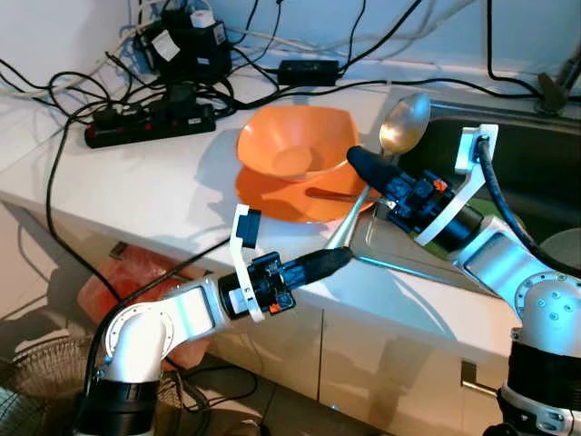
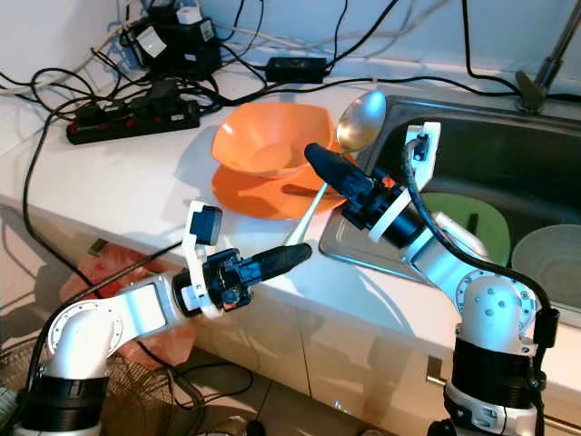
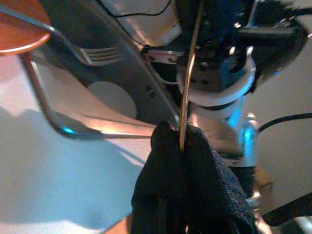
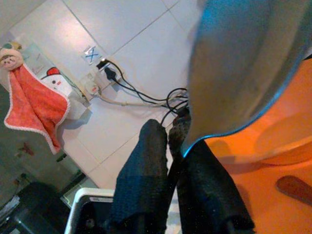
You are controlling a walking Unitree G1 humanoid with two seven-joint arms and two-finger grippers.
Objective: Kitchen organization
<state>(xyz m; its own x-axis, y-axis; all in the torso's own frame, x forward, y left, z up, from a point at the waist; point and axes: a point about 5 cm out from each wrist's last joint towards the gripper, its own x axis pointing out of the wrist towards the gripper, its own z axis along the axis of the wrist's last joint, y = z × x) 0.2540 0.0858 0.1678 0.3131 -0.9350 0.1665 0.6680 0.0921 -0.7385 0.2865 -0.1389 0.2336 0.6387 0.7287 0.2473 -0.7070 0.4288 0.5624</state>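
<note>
A large metal spoon point(image 1: 405, 124) stands tilted above the counter edge, bowl up, and both grippers hold it. My left gripper point(image 1: 343, 255) is shut on the lower end of its thin handle point(image 3: 187, 83). My right gripper point(image 1: 358, 160) is shut on the neck just under the spoon bowl point(image 4: 239, 63), close over the orange dishes. An orange bowl point(image 1: 295, 145) sits on an orange plate point(image 1: 268, 198) on the white counter, right behind the spoon. A fork point(image 3: 97, 53) rests with its handle on the plate.
A steel sink point(image 2: 508, 154) lies to the right, with a green plate point(image 2: 458, 213) and a white dish point(image 2: 549, 259) inside. A black power strip point(image 1: 150, 123), adapters and many cables crowd the back left of the counter. A faucet point(image 2: 543, 64) stands behind the sink.
</note>
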